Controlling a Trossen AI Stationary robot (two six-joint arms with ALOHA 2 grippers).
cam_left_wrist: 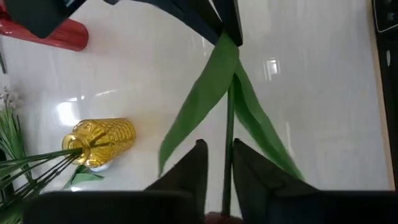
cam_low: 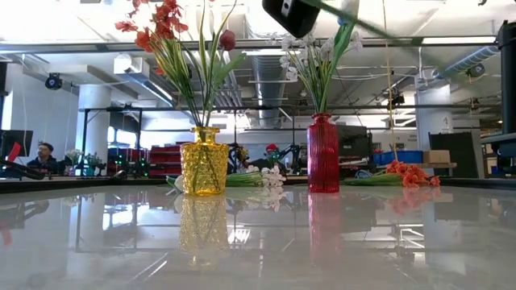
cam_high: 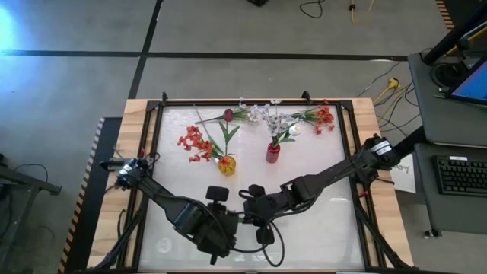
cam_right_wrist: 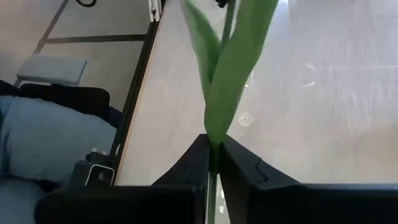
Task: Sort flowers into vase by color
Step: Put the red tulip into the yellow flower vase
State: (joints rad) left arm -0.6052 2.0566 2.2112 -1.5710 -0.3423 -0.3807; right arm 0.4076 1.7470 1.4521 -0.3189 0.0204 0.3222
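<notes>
While two vases [cam_high: 227,165] (yellow, red) hold flowers [cam_high: 228,116], the right arm's jaws pinch one green stem [cam_left_wrist: 229,118] and the left arm's are opening around it.

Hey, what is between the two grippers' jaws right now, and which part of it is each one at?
One green-leaved flower's stem: the left gripper is opening around it near the top, the right gripper pinches it at the base of the leaves. Its bloom isn't visible.

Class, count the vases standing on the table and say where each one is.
2. The yellow vase stands left of centre, holding red flowers; the red vase stands just to its right, holding white flowers. None seems hidden.
</notes>
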